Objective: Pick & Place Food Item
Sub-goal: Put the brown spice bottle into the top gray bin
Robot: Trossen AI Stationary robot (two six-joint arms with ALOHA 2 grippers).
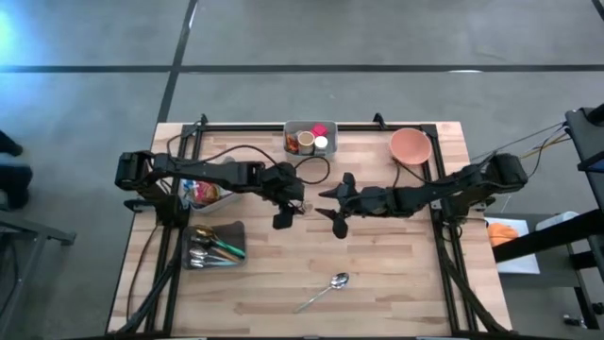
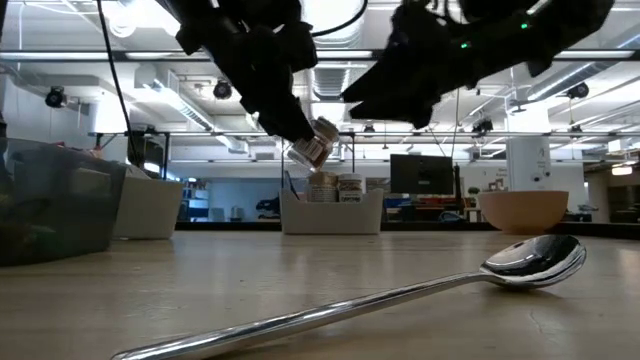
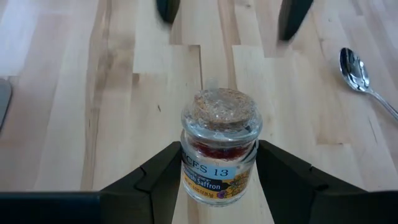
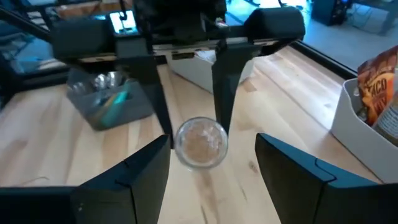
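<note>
A small glass spice jar (image 3: 217,158) with a cork lid (image 3: 219,109) and a saffron label hangs above the middle of the table, with my left gripper (image 1: 291,209) shut on it. My right gripper (image 1: 329,212) faces the jar from the table's right side. It is open, its fingers (image 4: 140,177) spread wide and short of the jar. The right wrist view looks straight at the cork top (image 4: 200,143). In the low view the jar (image 2: 313,143) is tilted and well clear of the table. My left gripper pinches the jar's glass body (image 3: 186,168) between its two fingers, one on each side below the neck. The fingers slant down from the table's left side. The jar is lifted clear and tilted, its cork end pointing away from the wrist toward my right gripper.
A spoon (image 1: 326,291) lies near the front edge. A grey tray of cutlery (image 1: 215,246) and a bin with a snack bag (image 1: 203,194) sit at the left. A white bin of small food items (image 1: 310,140) and a pink bowl (image 1: 411,144) stand at the back.
</note>
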